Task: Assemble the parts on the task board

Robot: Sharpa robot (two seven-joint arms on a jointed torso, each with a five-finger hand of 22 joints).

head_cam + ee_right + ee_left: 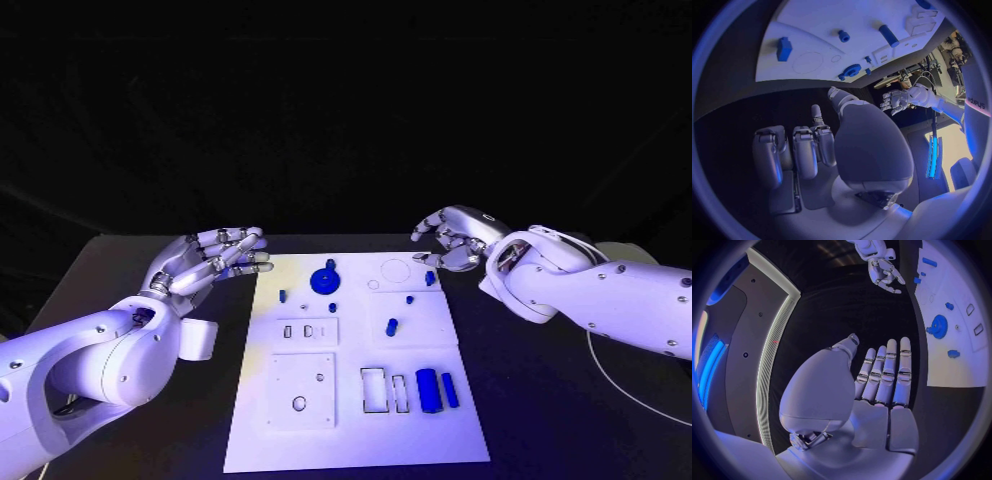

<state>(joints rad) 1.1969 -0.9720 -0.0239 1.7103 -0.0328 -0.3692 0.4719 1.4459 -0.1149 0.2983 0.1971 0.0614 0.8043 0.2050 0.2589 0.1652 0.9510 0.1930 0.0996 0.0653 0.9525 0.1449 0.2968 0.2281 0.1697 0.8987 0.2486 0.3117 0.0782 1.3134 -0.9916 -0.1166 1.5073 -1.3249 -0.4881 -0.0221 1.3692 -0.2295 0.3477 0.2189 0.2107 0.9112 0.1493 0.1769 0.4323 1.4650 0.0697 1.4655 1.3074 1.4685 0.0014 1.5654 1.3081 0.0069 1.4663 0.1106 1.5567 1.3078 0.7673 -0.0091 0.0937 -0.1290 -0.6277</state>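
Note:
The white task board [361,440] lies in the middle of the black table. A blue gear [326,281] sits near its far edge, with small blue parts [392,326] scattered around it and two blue cylinders [427,387] near the front right. My left hand [216,258] hovers just off the board's far left corner, fingers straight and holding nothing; the left wrist view shows it [873,390] beside the gear [939,326]. My right hand [450,240] hangs past the far right corner with fingers curled in and nothing in them, as the right wrist view [817,155] confirms.
On the board's near half sit a square plate with holes [303,390] and two narrow rectangular slots [372,388]. A thin white cable [606,372] curves over the table to the right. Bare black table flanks the board on both sides.

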